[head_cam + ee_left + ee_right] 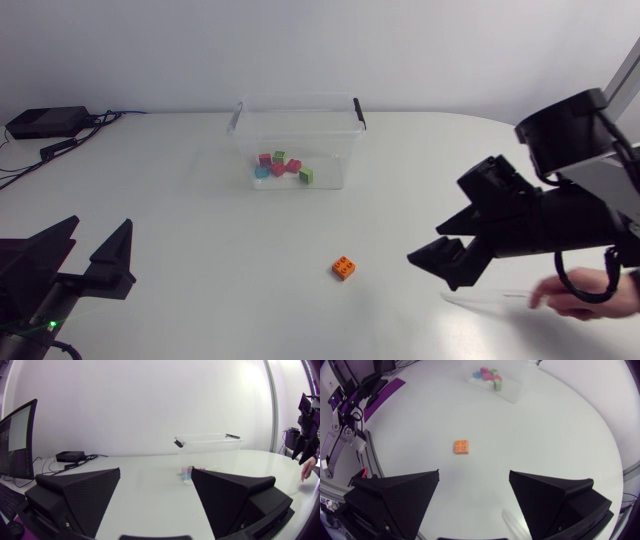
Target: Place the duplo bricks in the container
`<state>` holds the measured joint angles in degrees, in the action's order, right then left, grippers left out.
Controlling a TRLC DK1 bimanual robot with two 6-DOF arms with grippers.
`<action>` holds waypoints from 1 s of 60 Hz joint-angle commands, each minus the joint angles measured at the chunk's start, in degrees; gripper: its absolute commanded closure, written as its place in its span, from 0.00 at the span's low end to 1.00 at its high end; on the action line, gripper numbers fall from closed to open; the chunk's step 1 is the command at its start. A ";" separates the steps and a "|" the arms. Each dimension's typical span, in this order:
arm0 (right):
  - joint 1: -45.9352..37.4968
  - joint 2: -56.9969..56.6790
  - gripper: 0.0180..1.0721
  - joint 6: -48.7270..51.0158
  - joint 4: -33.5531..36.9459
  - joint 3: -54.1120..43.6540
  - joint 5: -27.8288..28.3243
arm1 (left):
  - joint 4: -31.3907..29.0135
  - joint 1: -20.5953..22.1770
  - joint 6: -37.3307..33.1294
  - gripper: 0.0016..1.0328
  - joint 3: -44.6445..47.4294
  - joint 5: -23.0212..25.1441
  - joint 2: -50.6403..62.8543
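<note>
Orange duplo brick (344,267), single, studs up, loose on the white bench (200,220) at lower centre of the head view. It lies well apart from the clear container (335,165) at upper centre, where several coloured bricks (280,165) already lie, so it is judged the last piece to collect. Right arm (570,215) enters from the right edge, angled down toward the brick, jaws spread wide and empty, likely lining up a pick; left arm (40,285) low at lower left, jaws likewise wide apart, holding nothing.

Three views, all toward container (300,128)
</note>
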<state>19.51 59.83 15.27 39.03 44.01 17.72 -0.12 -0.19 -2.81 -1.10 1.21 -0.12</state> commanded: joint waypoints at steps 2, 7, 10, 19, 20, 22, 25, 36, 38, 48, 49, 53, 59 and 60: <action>2.55 3.98 0.04 0.64 0.53 0.20 -1.10 | 0.21 -0.08 -0.36 0.04 1.02 0.37 -0.58; 4.22 6.61 0.04 0.38 -0.79 -0.42 -2.51 | 0.21 -0.08 -0.36 0.04 1.02 0.37 -0.58; 5.10 8.28 0.04 0.03 -1.76 -0.50 -3.13 | 0.21 -0.08 -0.36 0.04 1.02 0.37 -0.58; 7.74 13.56 0.04 -1.12 -5.89 -0.68 -4.44 | 0.21 -0.08 -0.36 0.04 1.02 0.37 -0.58; 8.00 14.08 0.04 -1.20 -6.24 -0.68 -4.44 | 0.21 -0.08 -0.36 0.04 1.02 0.28 -0.58; 8.71 15.23 0.04 -1.47 -6.95 -0.77 -4.53 | 0.21 -0.08 -0.36 0.04 1.02 0.37 -0.58; 9.76 17.07 0.04 -1.64 -8.09 -0.68 -4.97 | 0.21 -0.08 -0.36 0.04 1.02 0.28 -0.58; 13.63 21.82 0.04 -2.44 -10.29 -0.68 -5.32 | 0.21 -0.08 -0.36 0.04 1.02 0.28 -0.58; 14.07 22.17 0.04 -2.52 -10.72 -0.77 -5.32 | 0.21 -0.08 -0.36 0.04 1.02 0.37 -0.58; 14.86 23.84 0.04 -2.52 -11.34 -1.12 -5.41 | 0.21 -0.08 -0.36 0.04 1.02 0.37 -0.58; 14.86 23.93 0.04 -2.44 -11.43 -1.21 -5.41 | 0.21 -0.08 -0.36 0.04 1.02 0.37 -0.58; 13.19 23.57 0.04 -1.82 -11.16 -1.73 -5.41 | 0.21 -0.08 -0.36 0.04 1.02 0.37 -0.58; 9.50 21.47 0.04 -0.59 -9.41 -2.35 -5.59 | 0.21 -0.08 -0.36 0.04 1.02 0.37 -0.58; 8.88 21.03 0.04 -0.41 -9.05 -2.44 -5.76 | 0.21 -0.08 -0.36 0.04 1.02 0.37 -0.58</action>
<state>31.05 82.48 13.69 28.49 43.48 12.56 -0.12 -0.19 -2.81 -1.10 1.21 -0.12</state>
